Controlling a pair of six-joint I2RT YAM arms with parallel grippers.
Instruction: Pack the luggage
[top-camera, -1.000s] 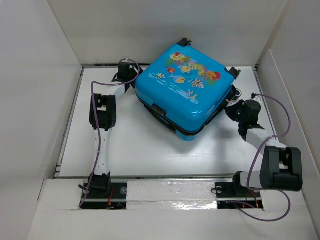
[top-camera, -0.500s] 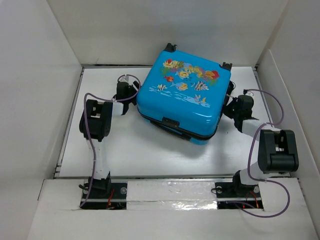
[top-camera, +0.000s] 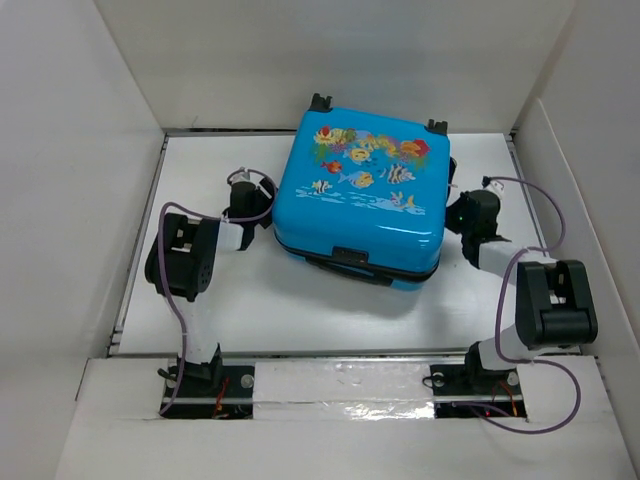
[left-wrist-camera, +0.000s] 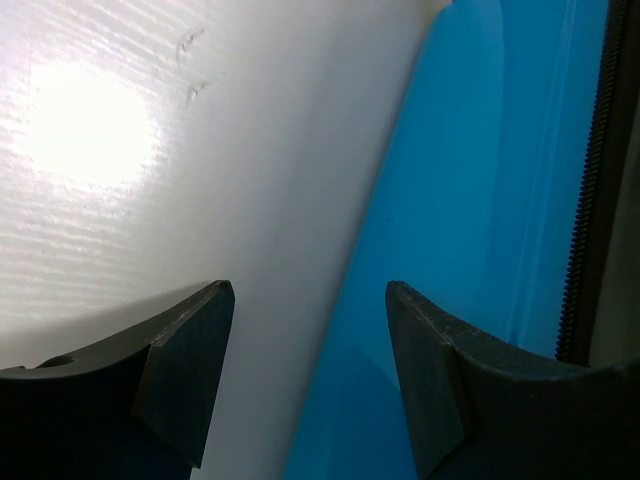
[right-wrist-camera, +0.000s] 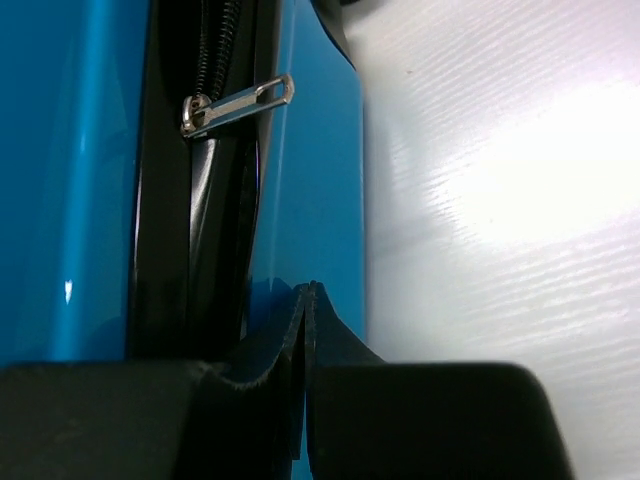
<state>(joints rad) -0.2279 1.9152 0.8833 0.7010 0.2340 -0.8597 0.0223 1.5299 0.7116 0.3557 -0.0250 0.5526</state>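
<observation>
**Blue fish-print luggage lying on a white table between the two pincers**

White panel walls (top-camera: 330, 60) box in a glossy white table (top-camera: 300, 300) (lamp glare shows on it in both wrist views). The luggage (top-camera: 365, 200) lies flat, printed face up, just right of the left pincer (top-camera: 243, 197) and just left of the right pincer (top-camera: 462, 212). It has a bright-blue hard shell with a black zipper band round its side. A cartoon fish and coral print (top-camera: 370, 165) crosses its top, and black wheels (top-camera: 320, 101) sit on the edge beyond both pincers. The left pincer's jaws stand apart on nothing, with the blue side wall straight ahead. The right pincer's fingers are pressed together, empty, their tip close to the shell; whether it touches cannot be told. A silver zipper pull (right-wrist-camera: 240, 103) lies just ahead of it.
</observation>
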